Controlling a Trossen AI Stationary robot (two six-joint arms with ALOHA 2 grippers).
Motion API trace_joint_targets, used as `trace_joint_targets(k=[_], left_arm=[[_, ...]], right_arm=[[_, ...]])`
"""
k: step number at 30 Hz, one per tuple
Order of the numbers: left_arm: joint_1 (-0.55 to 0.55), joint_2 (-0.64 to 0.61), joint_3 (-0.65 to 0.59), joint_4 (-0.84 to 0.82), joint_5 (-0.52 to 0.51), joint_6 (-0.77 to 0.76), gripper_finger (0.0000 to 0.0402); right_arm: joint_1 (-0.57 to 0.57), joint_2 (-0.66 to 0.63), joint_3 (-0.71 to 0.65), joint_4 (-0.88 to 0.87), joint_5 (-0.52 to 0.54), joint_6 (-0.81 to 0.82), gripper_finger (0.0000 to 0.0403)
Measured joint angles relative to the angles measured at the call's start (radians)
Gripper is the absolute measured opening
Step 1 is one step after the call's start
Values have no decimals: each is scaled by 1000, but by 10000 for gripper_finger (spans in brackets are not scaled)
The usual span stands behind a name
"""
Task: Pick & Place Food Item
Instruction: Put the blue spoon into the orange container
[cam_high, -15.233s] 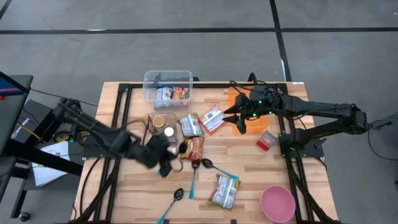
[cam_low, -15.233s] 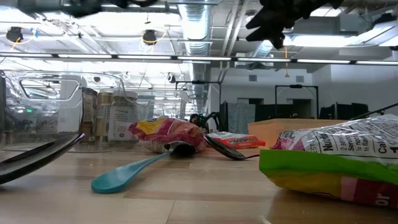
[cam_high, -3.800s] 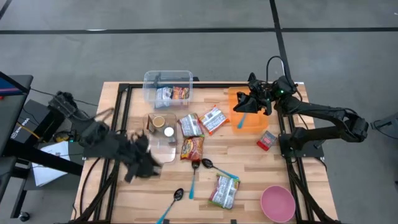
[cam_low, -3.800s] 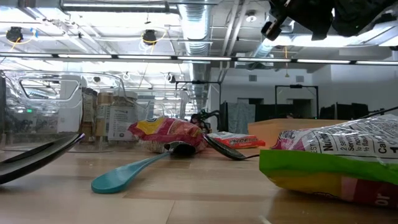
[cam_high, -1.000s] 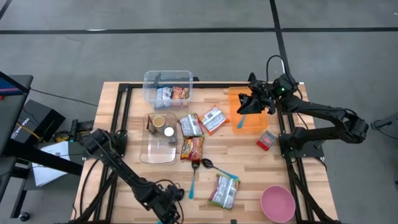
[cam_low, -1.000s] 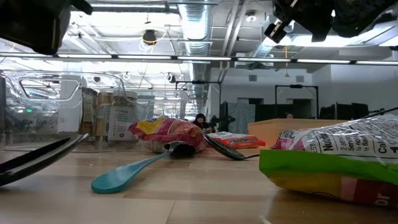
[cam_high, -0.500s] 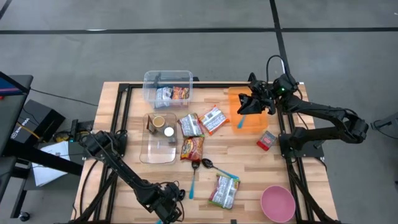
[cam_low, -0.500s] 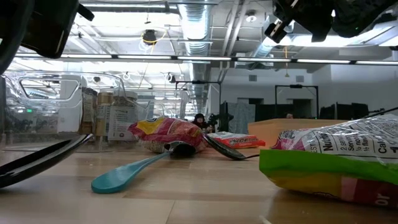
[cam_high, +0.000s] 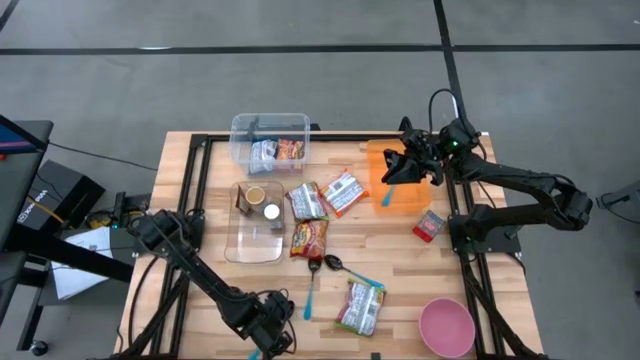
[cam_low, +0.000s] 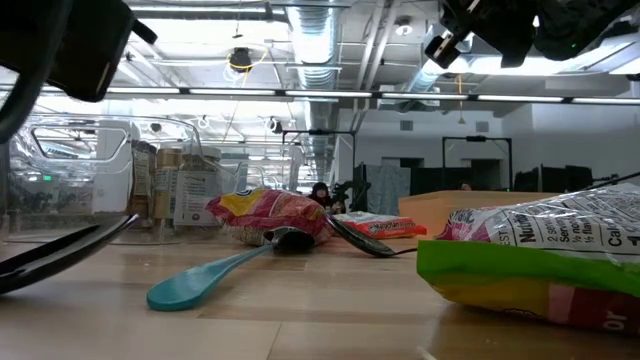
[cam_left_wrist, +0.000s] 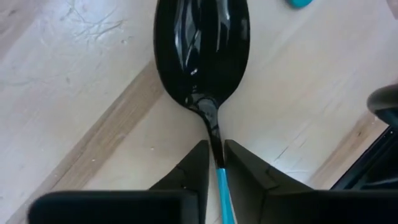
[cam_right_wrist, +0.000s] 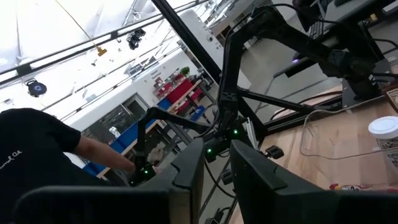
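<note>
1. At the bench's (cam_high: 400, 300) near edge, my left tool (cam_left_wrist: 215, 163) pinched the neck of a black spoon (cam_left_wrist: 200, 53), its bowl lying ahead of the fingers.
2. My right tool (cam_high: 392, 172) hung over the orange bin (cam_high: 412, 196), narrowly parted, holding nothing.
3. Snack packets (cam_high: 360, 306) lay between both tools.

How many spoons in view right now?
4: black spoon at the front edge, gripped by the left tool; teal spoon and dark spoon mid-table; blue spoon in the orange bin. Others may be hidden.
</note>
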Motion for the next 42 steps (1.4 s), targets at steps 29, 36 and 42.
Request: trace_joint_targets(k=[29, 36, 42], left_arm=[[90, -244, -4, 32, -192, 235, 3], [221, -370, -2, -54, -336, 439, 2], [390, -456, -2, -55, -444, 641, 2]], right_arm=[[0, 0, 0, 0, 15, -29, 73], [0, 0, 0, 11, 117, -32, 73], [0, 0, 0, 100, 278, -54, 73]])
